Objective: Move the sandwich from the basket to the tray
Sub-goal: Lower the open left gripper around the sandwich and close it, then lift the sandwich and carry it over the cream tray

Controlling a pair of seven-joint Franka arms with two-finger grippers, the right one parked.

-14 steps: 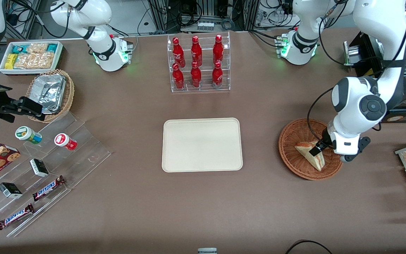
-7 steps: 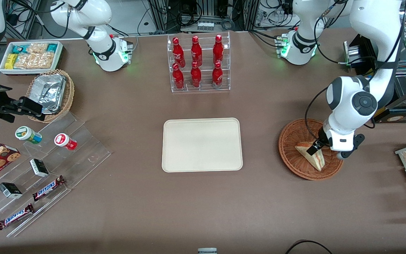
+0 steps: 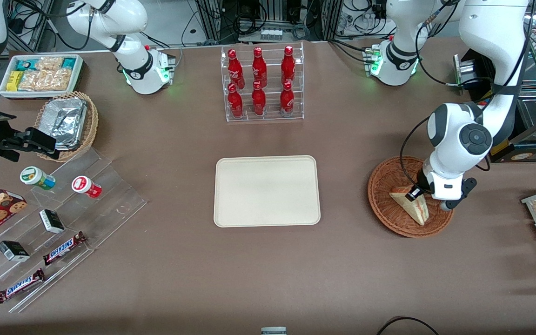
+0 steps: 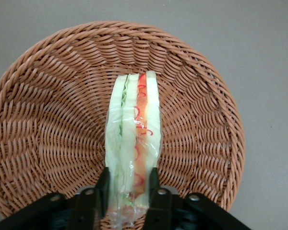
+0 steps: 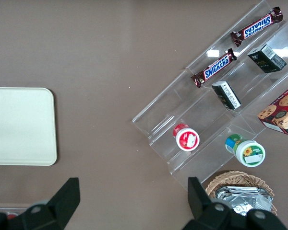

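Gripper over the basket, fingers clamped on the sandwich, which stands on edge in the basket. Tray bare, mid-table on a brown tabletop, well apart from the basket. Cables and racks line the table's back edge.

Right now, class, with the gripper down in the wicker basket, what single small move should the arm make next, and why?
Probably lift straight up. The gripper sits in the basket with a finger pressed against each side of the sandwich, so the grasp looks made. The sandwich is still in the basket, and the tray lies toward the parked arm's end, so it must clear the rim first.
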